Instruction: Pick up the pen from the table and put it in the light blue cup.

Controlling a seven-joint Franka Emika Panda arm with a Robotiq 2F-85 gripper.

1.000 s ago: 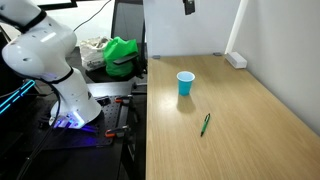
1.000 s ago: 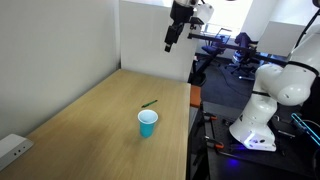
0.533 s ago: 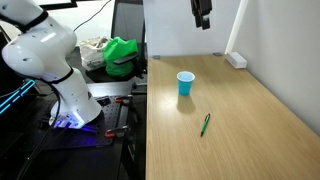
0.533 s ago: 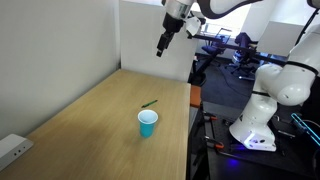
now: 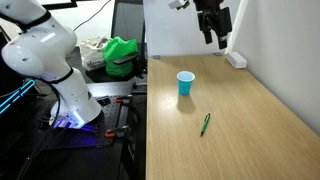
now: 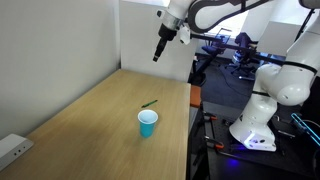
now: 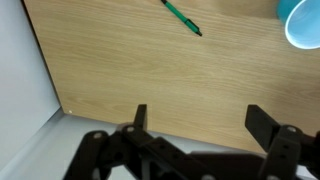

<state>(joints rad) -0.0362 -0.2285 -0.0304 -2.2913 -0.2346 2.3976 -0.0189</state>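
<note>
The thin green pen (image 5: pixel 205 124) lies flat on the tan wood table (image 5: pixel 250 120), a short way in front of the light blue cup (image 5: pixel 185 83), which stands upright. Both show in both exterior views: the pen (image 6: pixel 149 102) and the cup (image 6: pixel 147 123). In the wrist view the pen (image 7: pixel 182 17) is at the top and the cup (image 7: pixel 304 23) at the top right corner. My gripper (image 5: pixel 217 40) hangs high in the air above the table, far from both. It also shows in an exterior view (image 6: pixel 158 55). Its jaws (image 7: pixel 200 118) are open and empty.
A white power strip (image 5: pixel 236 60) lies at the table's far edge by the wall, and shows again in an exterior view (image 6: pixel 12 150). A white wall borders the table (image 6: pixel 70 40). Off the table are the robot base (image 5: pixel 70 100), a green bag (image 5: pixel 122 52) and desks with equipment.
My gripper has swung across above the table and come lower, still open. The pen and the cup have not moved.
</note>
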